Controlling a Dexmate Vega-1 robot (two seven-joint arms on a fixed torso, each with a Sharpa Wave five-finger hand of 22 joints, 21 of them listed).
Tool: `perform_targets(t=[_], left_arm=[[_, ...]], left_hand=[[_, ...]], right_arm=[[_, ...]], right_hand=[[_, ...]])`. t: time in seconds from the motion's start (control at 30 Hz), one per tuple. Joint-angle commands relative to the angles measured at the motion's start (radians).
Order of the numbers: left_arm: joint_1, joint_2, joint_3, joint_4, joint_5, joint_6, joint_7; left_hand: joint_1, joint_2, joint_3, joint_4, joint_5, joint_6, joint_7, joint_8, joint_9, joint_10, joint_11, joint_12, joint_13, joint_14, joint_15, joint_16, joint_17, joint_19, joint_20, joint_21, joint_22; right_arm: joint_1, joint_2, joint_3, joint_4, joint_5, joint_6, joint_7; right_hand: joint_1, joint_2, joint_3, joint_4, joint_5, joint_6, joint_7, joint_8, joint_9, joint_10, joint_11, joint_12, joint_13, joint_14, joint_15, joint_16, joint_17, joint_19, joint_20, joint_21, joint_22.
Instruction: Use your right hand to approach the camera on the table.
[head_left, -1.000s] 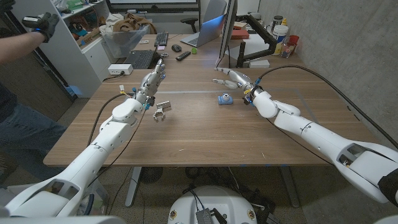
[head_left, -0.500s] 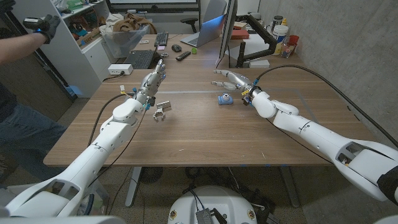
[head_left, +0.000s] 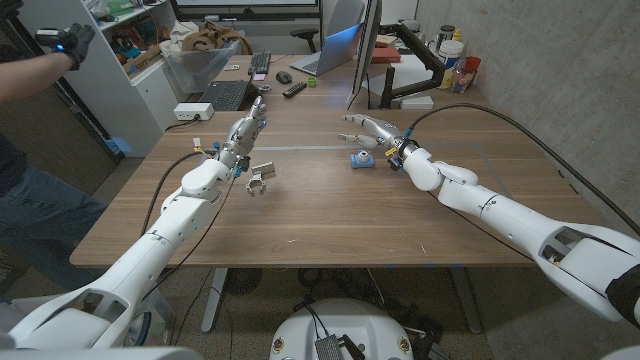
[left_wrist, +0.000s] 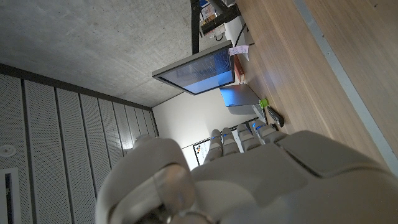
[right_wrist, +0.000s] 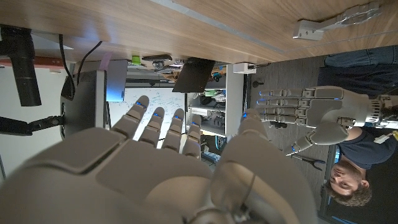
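My right hand (head_left: 368, 127), open and empty, hovers just behind the small blue camera (head_left: 361, 158) mid-desk (head_left: 330, 215); it looks light, rigid and skittish, so I'd pinch its body sides.

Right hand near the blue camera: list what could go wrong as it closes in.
1. The right hand is open beside the small blue camera; a fast approach could likely knock it across the table.
2. The monitor stands just behind the hand, so overshooting might strike it.
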Motion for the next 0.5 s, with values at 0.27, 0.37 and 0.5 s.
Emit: perform_targets(t=[0.27,0.37,0.5], left_arm=[[0.012,0.017,0.0,-0.022,0.007,0.0,0.007],[0.012,0.019,0.001,-0.023,0.007,0.001,0.005],[0.013,0.02,0.001,-0.024,0.006,0.0,0.003]], left_hand=[[0.011,0.003,-0.002,-0.002,-0.002,-0.003,-0.001,0.002,0.004,-0.002,-0.008,0.003,0.006,-0.009,0.003,0.001,0.001,-0.01,0.002,-0.002,0.003],[0.012,0.003,-0.002,-0.002,-0.003,-0.001,0.0,0.002,0.004,-0.004,-0.006,0.002,0.006,-0.009,0.003,0.002,0.001,-0.011,0.002,-0.002,0.003],[0.012,0.003,-0.002,-0.002,-0.003,-0.001,0.003,0.002,0.004,-0.002,-0.004,0.003,0.006,-0.011,0.009,0.001,0.001,-0.011,0.004,-0.002,0.003]], right_arm=[[0.02,0.008,-0.04,-0.004,-0.068,-0.031,-0.019],[0.023,0.008,-0.048,-0.006,-0.086,-0.047,-0.017],[0.024,0.013,-0.052,0.003,-0.087,-0.052,-0.02]], right_hand=[[0.004,0.004,0.001,0.003,0.008,-0.004,-0.007,0.002,0.002,-0.015,0.002,-0.006,0.004,-0.009,0.014,0.002,0.002,0.002,0.015,0.004,0.004],[0.004,0.004,0.001,0.004,0.008,0.003,-0.013,0.005,0.002,-0.014,0.001,-0.005,0.004,-0.011,0.015,0.001,0.002,0.001,0.018,0.004,0.004],[0.003,0.002,0.0,0.004,0.007,0.004,-0.018,0.006,0.002,-0.016,0.0,-0.005,0.004,-0.013,0.017,0.001,0.002,-0.002,0.03,0.003,0.004]])
